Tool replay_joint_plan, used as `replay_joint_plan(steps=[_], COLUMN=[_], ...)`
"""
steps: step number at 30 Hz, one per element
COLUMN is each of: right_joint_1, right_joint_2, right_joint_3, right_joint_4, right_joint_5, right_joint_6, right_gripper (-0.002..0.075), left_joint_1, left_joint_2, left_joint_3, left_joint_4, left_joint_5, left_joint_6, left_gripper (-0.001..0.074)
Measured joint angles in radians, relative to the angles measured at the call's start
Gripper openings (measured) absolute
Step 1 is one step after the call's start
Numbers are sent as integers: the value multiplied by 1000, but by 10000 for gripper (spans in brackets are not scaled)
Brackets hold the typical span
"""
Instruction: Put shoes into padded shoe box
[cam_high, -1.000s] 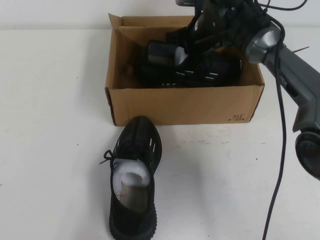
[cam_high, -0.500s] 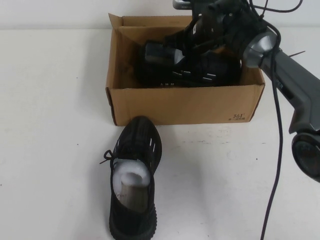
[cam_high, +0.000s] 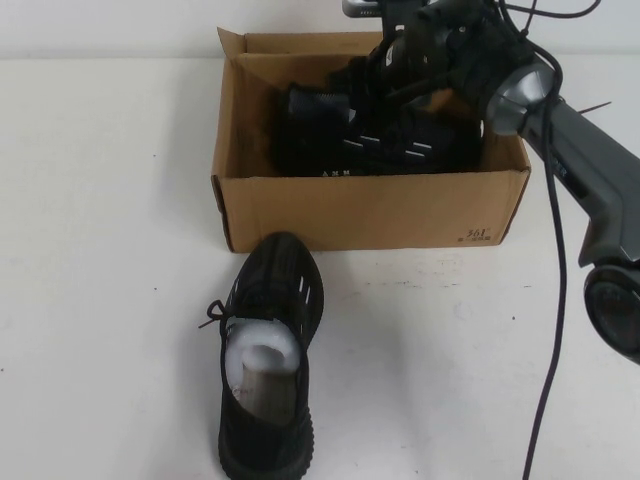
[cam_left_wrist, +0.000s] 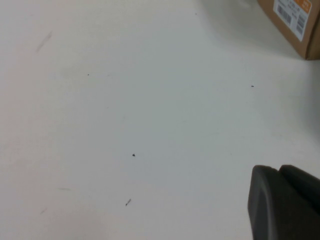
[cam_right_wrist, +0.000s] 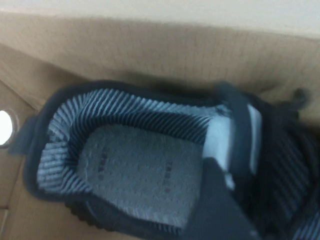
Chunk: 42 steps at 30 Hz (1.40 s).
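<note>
White table (cam_high: 110, 250): two shoes (cam_high: 268, 370), one box (cam_high: 370, 210)

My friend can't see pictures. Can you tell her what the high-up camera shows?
One black shoe in the box lies inside a brown cardboard box, with the right gripper over it, jaws open. The other shoe, stuffed with white paper, waits on the white table in front. The left gripper isn't in this view.
</note>
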Motion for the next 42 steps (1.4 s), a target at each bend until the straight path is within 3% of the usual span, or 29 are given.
replay_joint_plan(steps=[4, 10, 15, 20, 23, 28, 42], right_joint_1=[0, 4, 30, 84, 124, 169, 170], right_joint_2=[-21, -125, -231, -372, -471, -649, -1193], right_joint_3=[0, 0, 0, 39, 104, 247, 793], right_joint_4=[0, -3, -13, -26, -59, -97, -163], right_joint_5=[36, 252, 371, 383, 385, 388, 396], right_joint_6=[-2, -15, -43, -99, -126, -152, -158], right_gripper=[423, 412, 261, 49, 8, -5, -8], left_joint_1=[0, 0, 0, 0, 0, 0, 0], left_joint_2=[0, 0, 0, 0, 0, 0, 0], left_joint_3=[0, 0, 0, 0, 0, 0, 0], left_joint_4=[0, 0, 0, 0, 0, 0, 0], left_joint_5=[0, 0, 0, 0, 0, 0, 0], left_joint_6=[0, 0, 0, 0, 0, 0, 0], left_gripper=[-4, -4, -4, -4, -4, -4, -4])
